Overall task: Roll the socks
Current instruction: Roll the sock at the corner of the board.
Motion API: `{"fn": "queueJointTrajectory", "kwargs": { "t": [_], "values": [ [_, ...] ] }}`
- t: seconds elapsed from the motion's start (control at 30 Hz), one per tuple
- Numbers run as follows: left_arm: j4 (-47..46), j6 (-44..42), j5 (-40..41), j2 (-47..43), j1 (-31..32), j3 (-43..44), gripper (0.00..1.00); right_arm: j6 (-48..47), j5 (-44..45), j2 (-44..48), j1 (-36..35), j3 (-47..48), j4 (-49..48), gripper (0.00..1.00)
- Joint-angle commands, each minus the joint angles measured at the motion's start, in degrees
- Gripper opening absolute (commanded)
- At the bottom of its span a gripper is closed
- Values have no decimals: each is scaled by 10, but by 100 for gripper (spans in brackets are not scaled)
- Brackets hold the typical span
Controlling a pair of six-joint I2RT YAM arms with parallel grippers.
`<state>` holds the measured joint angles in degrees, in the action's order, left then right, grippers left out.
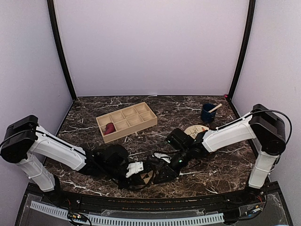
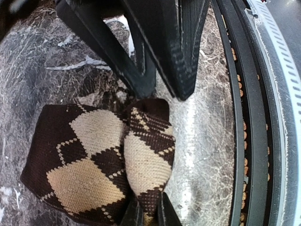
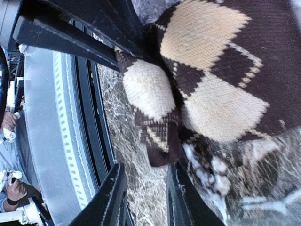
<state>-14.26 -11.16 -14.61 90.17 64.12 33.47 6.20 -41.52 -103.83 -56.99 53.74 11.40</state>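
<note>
Two socks on this job. The maroon sock [image 1: 109, 128] sits bunched in the left-end compartment of the wooden tray [image 1: 130, 135], so I reckon that one's done. The argyle sock [image 2: 94, 160] is the one in hand. It lies on the marble table [image 1: 221, 165] near the front edge, centre, between both arms. One end is folded over into a narrow strip across the flat body, so it's only a first turn, nowhere near a tight roll.

Left gripper [image 2: 163, 94]: jaws closed, tips right at the top of that folded strip. Can't tell from the wrist cam whether fabric is actually nipped or the tips are just pressing beside it. Right gripper [image 3: 146, 165]: jaws apart, bare table showing between them, with the strip's dark tip just off the fingertips and nothing held.

Step as I read it: early rolling, fold started, right side w/o a grip. Next move, IMO: bring the right jaws onto the strip's end, close on it, then turn it over the body while the left keeps the other end pinned. Needs a low approach, since loose knit will slide or unfold easily.
</note>
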Motion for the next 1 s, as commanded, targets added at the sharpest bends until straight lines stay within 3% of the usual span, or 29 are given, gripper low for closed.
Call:
{"fn": "queueJointTrajectory", "kwargs": {
  "t": [0.0,0.3,0.63,0.97],
  "values": [
    [47,18,-58,-8,-14,18,0,23,40,42,3,-39,-71,28],
    [87,37,-135,8,-45,42,0,15,188,116,-31,-113,-142,27],
    [123,45,-222,54,-79,71,0,-52,361,144,-134,-142,-187,29],
    [114,55,-258,84,-87,73,0,-77,388,152,-166,-159,-229,35]
  ]
}}
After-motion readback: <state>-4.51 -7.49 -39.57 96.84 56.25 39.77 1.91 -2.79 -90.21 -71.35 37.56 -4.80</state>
